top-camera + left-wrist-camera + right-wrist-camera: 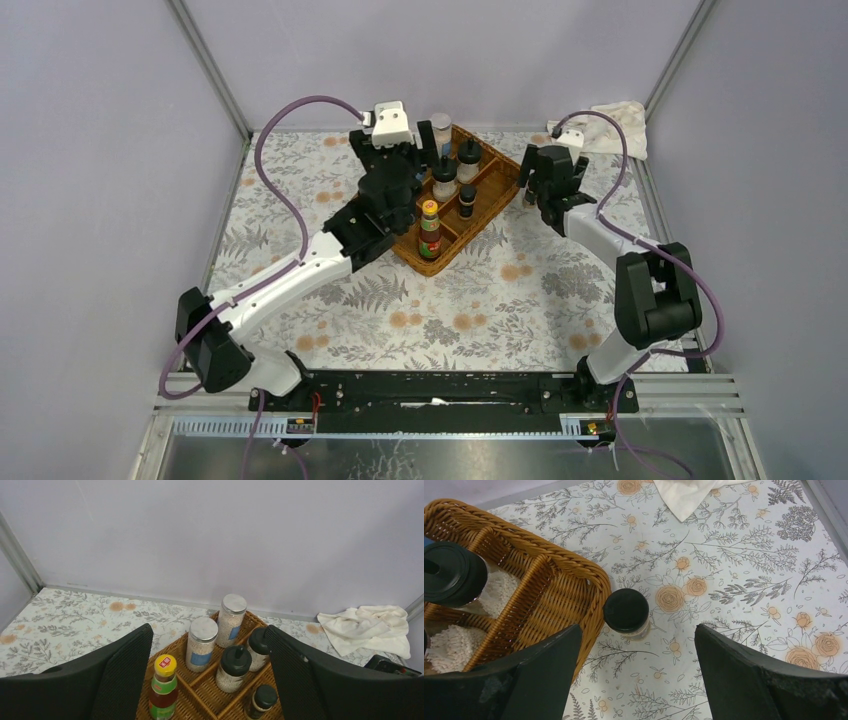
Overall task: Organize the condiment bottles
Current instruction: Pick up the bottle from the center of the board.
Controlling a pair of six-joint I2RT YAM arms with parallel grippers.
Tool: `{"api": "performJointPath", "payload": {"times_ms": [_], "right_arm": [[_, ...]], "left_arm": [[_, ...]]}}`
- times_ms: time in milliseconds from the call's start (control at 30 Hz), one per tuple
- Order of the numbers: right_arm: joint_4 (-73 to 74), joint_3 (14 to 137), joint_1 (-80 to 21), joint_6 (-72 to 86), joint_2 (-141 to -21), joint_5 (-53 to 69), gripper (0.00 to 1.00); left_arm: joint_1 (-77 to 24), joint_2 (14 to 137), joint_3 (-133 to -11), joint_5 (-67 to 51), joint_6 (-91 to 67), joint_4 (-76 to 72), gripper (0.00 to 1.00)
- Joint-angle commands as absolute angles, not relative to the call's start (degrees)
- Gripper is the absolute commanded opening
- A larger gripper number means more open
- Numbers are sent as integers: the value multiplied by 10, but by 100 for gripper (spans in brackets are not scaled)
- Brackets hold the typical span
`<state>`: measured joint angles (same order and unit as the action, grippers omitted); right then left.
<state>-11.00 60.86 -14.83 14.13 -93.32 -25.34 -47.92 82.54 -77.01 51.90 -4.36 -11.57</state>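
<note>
Here the floral table carries a brown wicker tray, set at an angle near the middle. At the tray's near end a red-labelled sauce bottle with a yellow cap stands upright in its own compartment. A little farther along the right side stands a small dark jar with a black lid. Beyond that are a black-lidded grain jar and its twin, both upright. On the left side a silver-lidded shaker with a blue label stands ahead of a farther shaker at the tray's far end.

The left gripper hangs over the tray's left side with its fingers spread wide and nothing between them. The right gripper is also spread wide and empty, poised above a loose black-capped jar. That jar stands upright on the table just beside the tray's right wall. In the far right corner lies a crumpled white cloth.
</note>
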Motion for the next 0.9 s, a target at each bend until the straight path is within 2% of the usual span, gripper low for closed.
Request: {"api": "performJointPath", "payload": {"times_ms": [0, 333, 867], "right_arm": [[-117, 640, -145, 130, -947, -245, 91], [-111, 655, -145, 127, -972, -245, 91], [-109, 681, -145, 131, -1021, -237, 83]], "left_arm": [[-481, 797, -741, 546, -48, -164, 89], [-481, 782, -708, 549, -55, -182, 90], [-480, 773, -686, 549, -57, -199, 90]]}}
